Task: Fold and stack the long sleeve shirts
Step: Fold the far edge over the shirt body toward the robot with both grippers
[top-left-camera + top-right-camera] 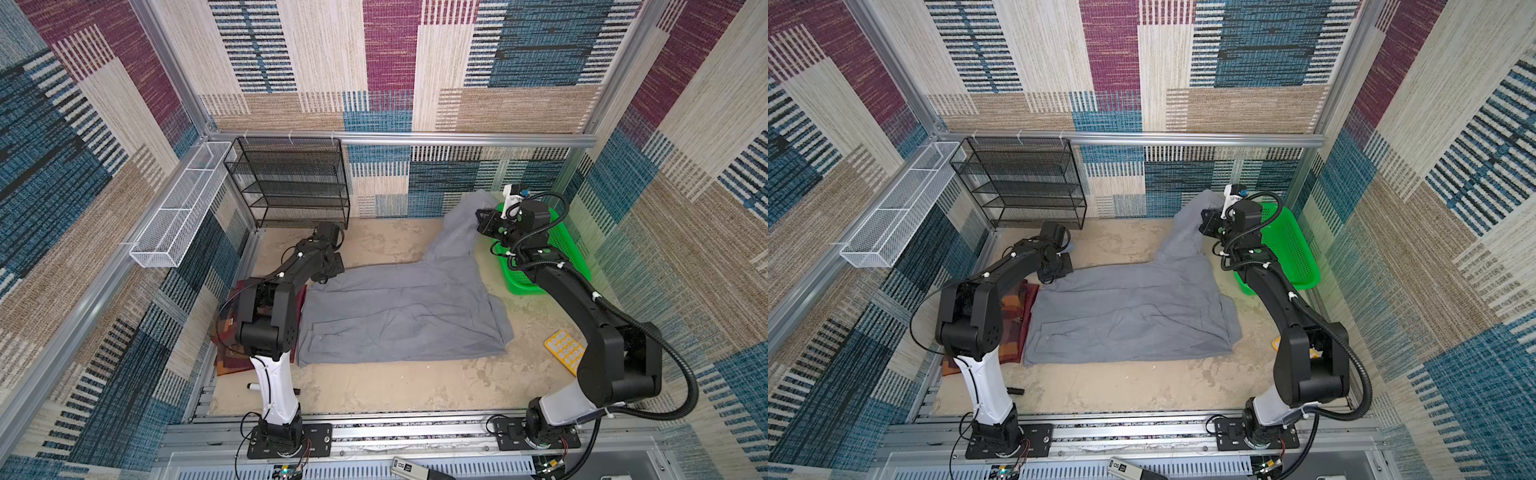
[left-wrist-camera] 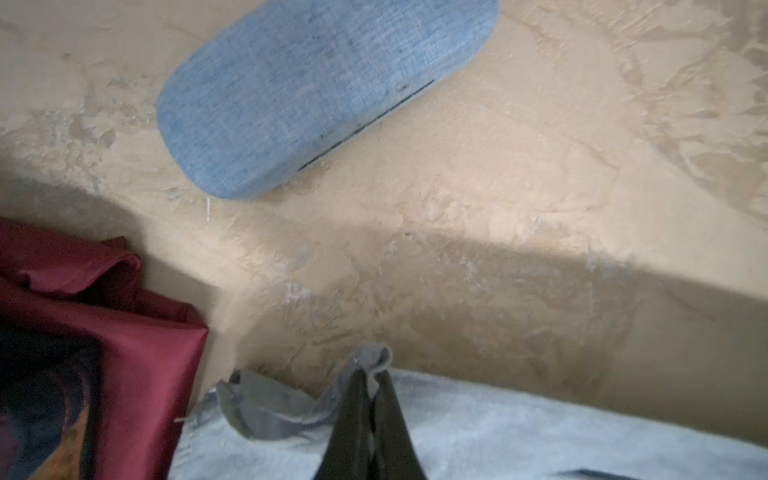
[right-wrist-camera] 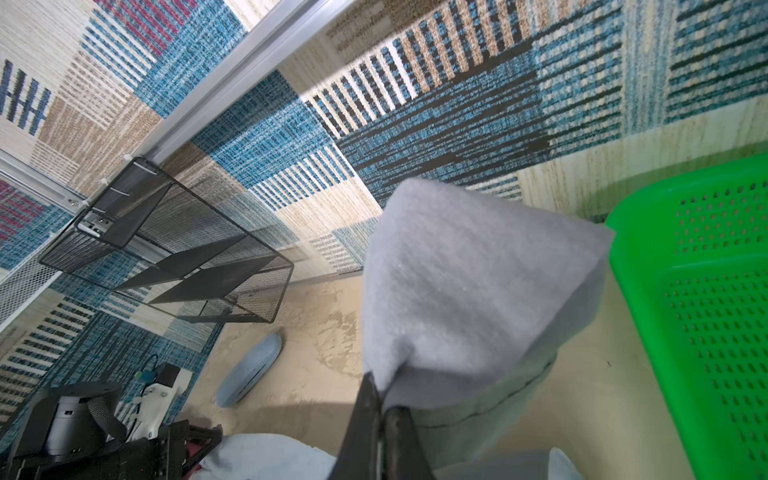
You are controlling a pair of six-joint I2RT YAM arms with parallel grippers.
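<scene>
- Patchwork plaid shirt in maroon, orange and navy (image 1: 1013, 316): a compact bundle at the table's left edge, partly under the left arm. It looks folded, but it is mostly hidden.
- Plain grey collared cloth shirt (image 1: 407, 311): spread flat mid-table, its left edge just beside the plaid bundle. The far right part is raised off the table near the green perforated plastic basket (image 1: 567, 243).
- Left gripper (image 2: 372, 384): jaws closed, pinching the grey shirt's far left edge low at the table.
- Right gripper (image 3: 382, 395): jaws closed on the raised grey cloth.
- Judgement: about halfway. The grey shirt has yet to be folded and stacked.
</scene>
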